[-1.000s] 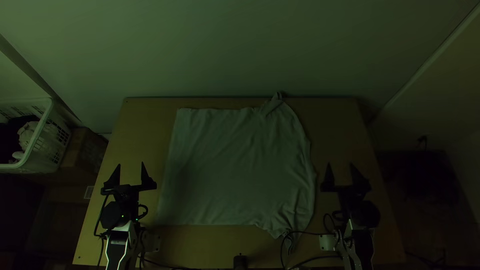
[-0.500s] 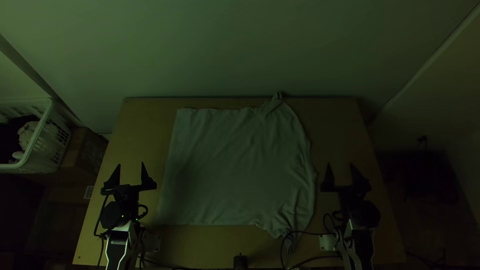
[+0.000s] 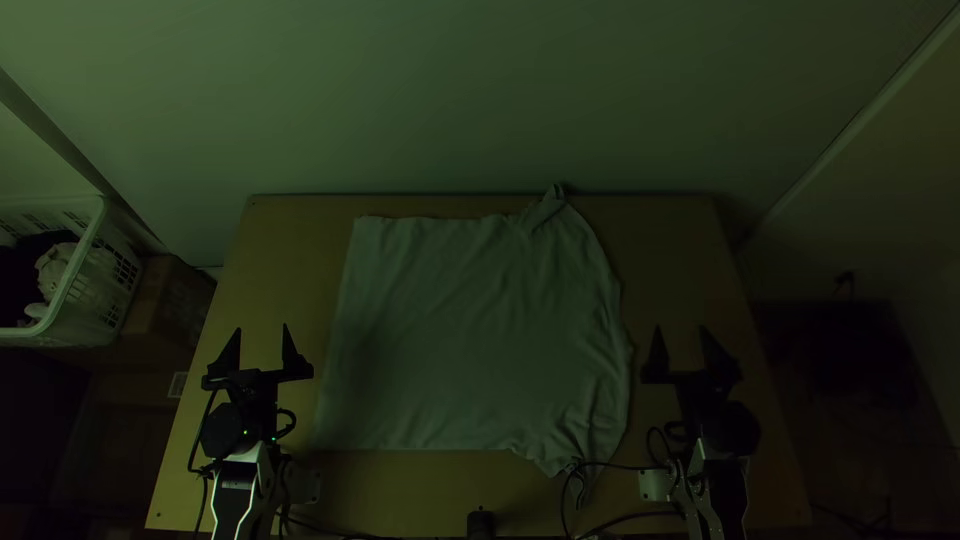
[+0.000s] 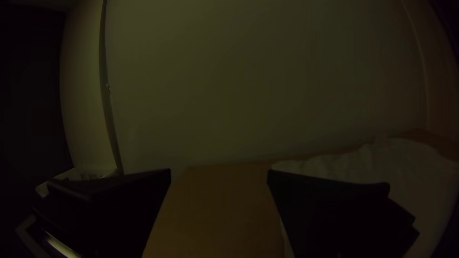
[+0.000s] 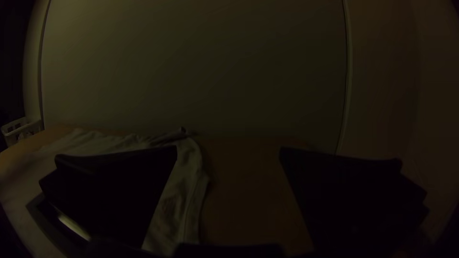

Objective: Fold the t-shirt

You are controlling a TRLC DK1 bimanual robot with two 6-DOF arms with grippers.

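Pale wall (image 3: 480, 100) behind light wooden table (image 3: 275, 245). Plain greyish t-shirt (image 3: 460, 330) spread mid-frame, sleeves (image 3: 546, 209) bunched. Black flat-fingered left gripper (image 3: 262, 328), lower left, and matching right gripper (image 3: 681, 328), lower right: wide apart, empty. Could fold crooked from crumpling, or snag on thin black cable (image 3: 615, 465).

The top view's left edge cuts off the basket (image 3: 75, 325)

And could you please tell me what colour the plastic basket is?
The basket is white, showing best in the top view.
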